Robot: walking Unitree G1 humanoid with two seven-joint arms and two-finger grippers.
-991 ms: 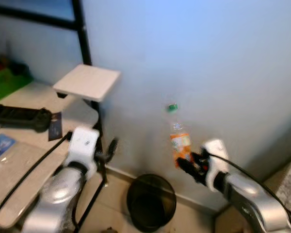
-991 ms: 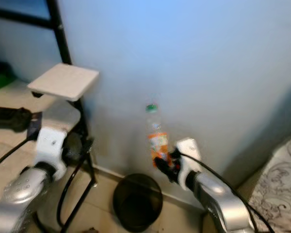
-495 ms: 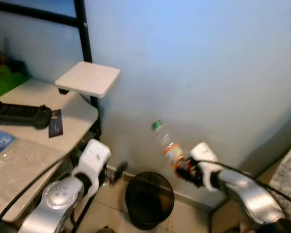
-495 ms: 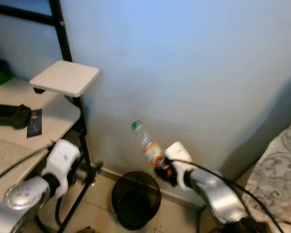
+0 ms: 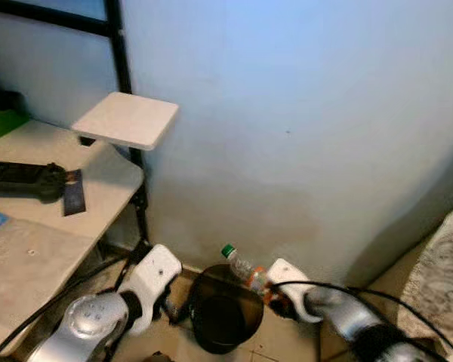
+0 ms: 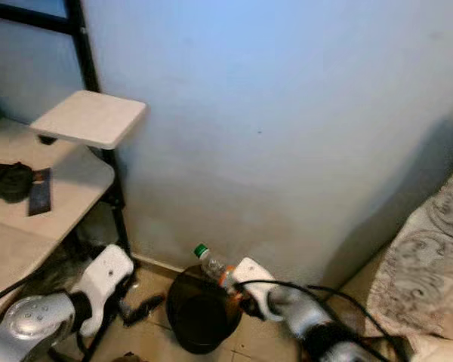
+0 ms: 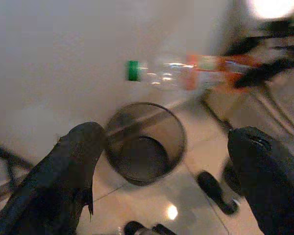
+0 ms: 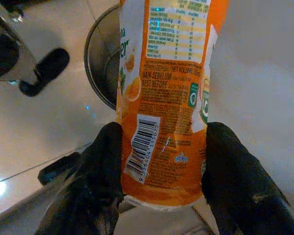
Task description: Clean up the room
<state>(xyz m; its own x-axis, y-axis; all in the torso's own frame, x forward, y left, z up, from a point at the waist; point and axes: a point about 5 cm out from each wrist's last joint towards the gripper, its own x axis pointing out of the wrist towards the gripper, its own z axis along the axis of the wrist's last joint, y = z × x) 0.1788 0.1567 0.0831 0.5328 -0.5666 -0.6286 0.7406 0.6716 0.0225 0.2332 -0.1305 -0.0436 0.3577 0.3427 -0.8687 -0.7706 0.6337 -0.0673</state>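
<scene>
Holding: the right gripper (image 8: pixel 159 161) is clamped on the base end of a clear plastic bottle (image 5: pixel 245 270), its two black fingers (image 8: pixel 105 161) pressed to either side of the orange label.
Bottle: green cap, orange drink label (barcode and nutrition panel readable in the right wrist view); it looks empty or nearly so.
Long axis: tilted well off upright, cap end pointing up and toward the robot's left, base end in the gripper on the right.
Bin: a round black wastebasket (image 5: pixel 211 320) stands on the tiled floor against the blue wall, mouth open and upward.
Key relation: the bottle's neck reaches over the bin's rim on the right-hand side, while the gripped base sits just outside that rim; the bin mouth lies below and to the left of the gripper.
Left gripper: left gripper (image 7: pixel 166 171) hangs low beside the bin with its fingers spread wide apart and nothing between them; its camera looks down into the bin.
Nearer arm: both are close to the bin, but only the right one carries the load.
Step in hand: judged as the drop into the bin; the base likely needs to travel a little further left over the opening before release.
Surroundings: a desk (image 5: pixel 106 177) with a black handheld game controller stands to the left.
</scene>
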